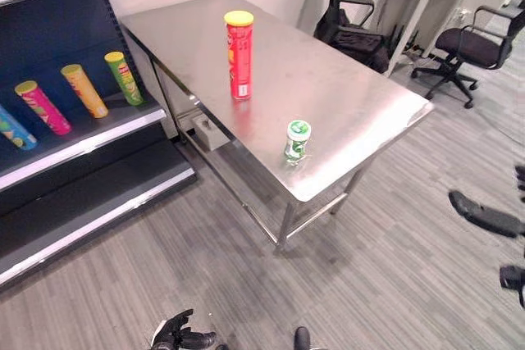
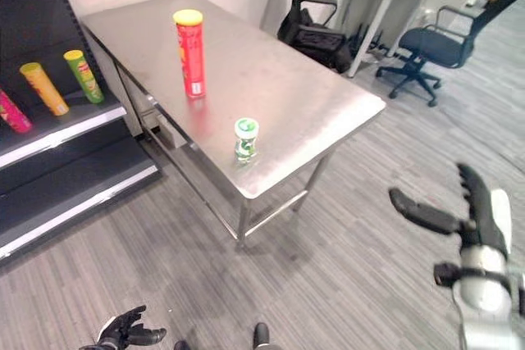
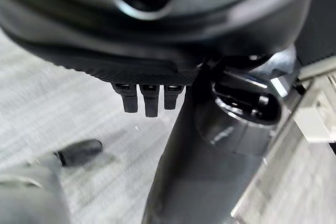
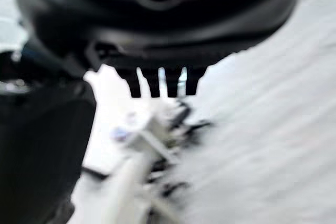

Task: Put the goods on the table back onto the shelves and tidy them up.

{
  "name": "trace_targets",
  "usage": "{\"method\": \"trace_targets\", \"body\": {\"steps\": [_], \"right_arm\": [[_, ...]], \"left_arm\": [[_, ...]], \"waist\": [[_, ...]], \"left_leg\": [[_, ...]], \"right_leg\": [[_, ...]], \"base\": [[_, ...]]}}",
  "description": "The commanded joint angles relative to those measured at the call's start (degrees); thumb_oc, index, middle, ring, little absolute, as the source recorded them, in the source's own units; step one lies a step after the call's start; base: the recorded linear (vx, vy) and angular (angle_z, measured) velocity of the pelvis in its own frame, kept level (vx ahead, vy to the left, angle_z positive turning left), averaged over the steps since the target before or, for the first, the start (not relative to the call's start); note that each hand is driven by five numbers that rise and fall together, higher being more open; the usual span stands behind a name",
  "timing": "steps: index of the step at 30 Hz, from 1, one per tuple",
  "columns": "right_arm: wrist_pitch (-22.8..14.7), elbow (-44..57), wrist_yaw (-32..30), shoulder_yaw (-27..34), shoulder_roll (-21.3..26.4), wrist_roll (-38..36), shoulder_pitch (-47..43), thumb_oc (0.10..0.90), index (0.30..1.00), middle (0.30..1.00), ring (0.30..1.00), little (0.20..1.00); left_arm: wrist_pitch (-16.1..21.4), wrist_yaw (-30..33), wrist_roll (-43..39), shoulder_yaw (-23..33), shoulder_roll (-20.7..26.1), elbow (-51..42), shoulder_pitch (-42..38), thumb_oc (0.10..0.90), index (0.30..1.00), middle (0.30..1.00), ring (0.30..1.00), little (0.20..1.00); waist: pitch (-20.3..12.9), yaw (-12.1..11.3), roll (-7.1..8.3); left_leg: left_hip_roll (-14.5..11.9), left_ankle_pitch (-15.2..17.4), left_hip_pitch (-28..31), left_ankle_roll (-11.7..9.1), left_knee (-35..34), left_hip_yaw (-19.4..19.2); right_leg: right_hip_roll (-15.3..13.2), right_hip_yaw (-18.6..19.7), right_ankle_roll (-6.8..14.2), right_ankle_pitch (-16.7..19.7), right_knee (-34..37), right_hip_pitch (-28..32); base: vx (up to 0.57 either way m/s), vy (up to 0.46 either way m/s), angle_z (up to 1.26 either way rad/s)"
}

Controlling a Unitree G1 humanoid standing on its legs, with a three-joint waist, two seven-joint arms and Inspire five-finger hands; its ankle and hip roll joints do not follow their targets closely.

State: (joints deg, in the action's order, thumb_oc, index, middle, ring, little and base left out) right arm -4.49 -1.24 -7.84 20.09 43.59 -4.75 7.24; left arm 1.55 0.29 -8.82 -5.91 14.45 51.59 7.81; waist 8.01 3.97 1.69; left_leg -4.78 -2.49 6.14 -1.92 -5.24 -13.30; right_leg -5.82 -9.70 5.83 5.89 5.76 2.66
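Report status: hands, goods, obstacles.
Left hand and right hand open, empty, low. Red can and green cup upright on table. Nothing blocks them.

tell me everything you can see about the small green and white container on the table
The small green and white container is a short round tub with a green patterned lid and a pale body printed in green. It stands upright on the steel table, close to the near edge, apart from the tall red can. Nothing touches it but the tabletop.
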Motion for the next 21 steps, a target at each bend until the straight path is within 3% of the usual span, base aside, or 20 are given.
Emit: {"method": "trace_targets", "body": {"steps": [1, 3, 10, 21], "right_arm": [[-5.9, -0.2, 1.2, -0.8, 3.5, -1.4, -5.4, 0.800, 0.900, 0.900, 0.900, 0.900], [-6.1, -2.9, 1.5, -5.1, 6.1, -2.1, -10.7, 0.800, 0.900, 0.900, 0.900, 0.900], [-5.3, -8.8, 2.9, -14.1, 8.7, -3.1, -18.2, 0.800, 0.900, 0.900, 0.900, 0.900], [-4.3, -20.9, 3.5, -26.4, 9.5, -2.8, -28.7, 0.800, 0.900, 0.900, 0.900, 0.900]], "left_arm": [[2.6, -0.5, 2.0, -0.5, 2.9, 2.0, -3.1, 0.800, 0.900, 0.900, 0.900, 0.900], [2.7, -1.0, 2.2, -1.8, 3.6, 1.8, -2.7, 0.800, 0.900, 0.900, 0.900, 0.900], [2.8, -0.7, 1.4, -2.7, 4.2, 1.4, -1.8, 0.800, 0.900, 0.900, 0.900, 0.900], [2.8, 0.0, 0.9, -3.7, 3.9, 3.4, 0.1, 0.800, 0.900, 0.900, 0.900, 0.900]], "waist": [[-1.9, -3.0, 0.87], [-2.4, -4.3, 0.55], [-2.7, -6.3, 0.18], [-2.6, -9.1, 0.34]], "left_leg": [[-1.3, 2.0, -1.3, -2.2, 0.8, 1.9], [-1.6, 2.0, -0.9, -2.6, 0.8, 2.0], [-1.4, 1.5, -0.8, -2.9, 0.7, 3.1], [-1.0, 0.8, -0.7, -3.0, 0.4, 5.1]], "right_leg": [[-3.3, -0.5, 3.6, -5.0, -0.8, 3.5], [-3.2, -0.9, 3.4, -5.6, -0.8, 4.3], [-3.2, -2.3, 3.1, -6.1, -0.8, 5.7], [-3.4, -4.7, 2.9, -6.1, -0.8, 7.0]], "base": [[0.02, -0.027, 0.10], [0.03, -0.038, 0.12], [0.02, -0.028, 0.11], [0.00, -0.016, 0.14]]}}
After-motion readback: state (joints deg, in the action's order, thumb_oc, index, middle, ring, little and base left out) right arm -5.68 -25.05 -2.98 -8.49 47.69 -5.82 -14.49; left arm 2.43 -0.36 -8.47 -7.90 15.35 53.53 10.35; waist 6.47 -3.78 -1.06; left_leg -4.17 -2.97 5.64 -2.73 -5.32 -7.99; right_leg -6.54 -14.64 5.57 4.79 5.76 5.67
